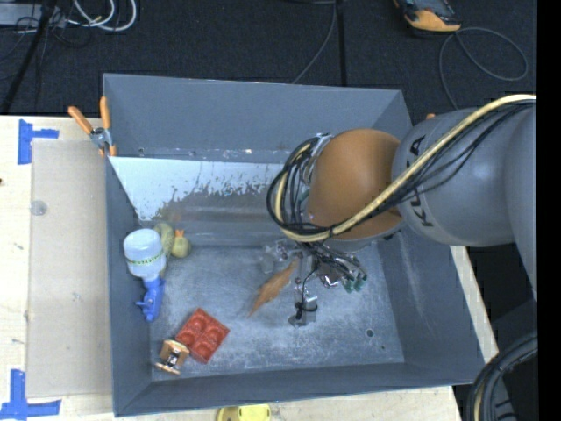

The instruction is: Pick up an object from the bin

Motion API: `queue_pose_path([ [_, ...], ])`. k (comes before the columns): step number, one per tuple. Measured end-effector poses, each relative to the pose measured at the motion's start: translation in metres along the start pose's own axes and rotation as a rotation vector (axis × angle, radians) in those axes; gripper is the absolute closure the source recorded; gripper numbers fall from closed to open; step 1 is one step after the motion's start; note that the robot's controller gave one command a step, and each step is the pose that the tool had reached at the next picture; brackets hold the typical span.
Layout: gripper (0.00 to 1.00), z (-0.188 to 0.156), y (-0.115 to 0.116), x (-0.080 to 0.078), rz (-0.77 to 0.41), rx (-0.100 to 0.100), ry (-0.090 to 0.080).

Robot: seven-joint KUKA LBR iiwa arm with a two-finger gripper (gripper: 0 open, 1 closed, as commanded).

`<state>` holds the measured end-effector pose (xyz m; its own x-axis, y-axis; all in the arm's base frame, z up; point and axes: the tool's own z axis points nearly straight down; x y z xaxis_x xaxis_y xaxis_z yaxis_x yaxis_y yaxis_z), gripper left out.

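- Grey bin (219, 121): pale capped bottle (143, 253) is lying by the left wall, w/ a yellow-green lump (178, 244) touching its right side
- Small blue toy (151, 302) is sitting just below the bottle
- Red studded brick (202, 334) is lying flat near the front-left corner, tiny brown-gold piece (171, 356) just beside it
- Orange-brown stick (273, 288) is lying slanted mid-bin, upper end nearest the gripper
- Gripper (301, 312) is hanging low over the bin floor, just right of the orange-brown stick; can't tell if it's spread or closed, or touching the stick
- Arm w/ orange cover (351, 182) & cables is reaching in from the right
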<state>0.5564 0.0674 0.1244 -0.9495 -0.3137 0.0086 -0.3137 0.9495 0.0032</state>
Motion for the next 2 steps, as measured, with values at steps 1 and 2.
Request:
queue_pose_path([
  [1, 1.00, 0.0271, -0.0025, -0.0095, -0.100, 0.000, -0.004],
  [2, 1.00, 0.0271, -0.0025, -0.0095, -0.100, 0.000, -0.004],
])
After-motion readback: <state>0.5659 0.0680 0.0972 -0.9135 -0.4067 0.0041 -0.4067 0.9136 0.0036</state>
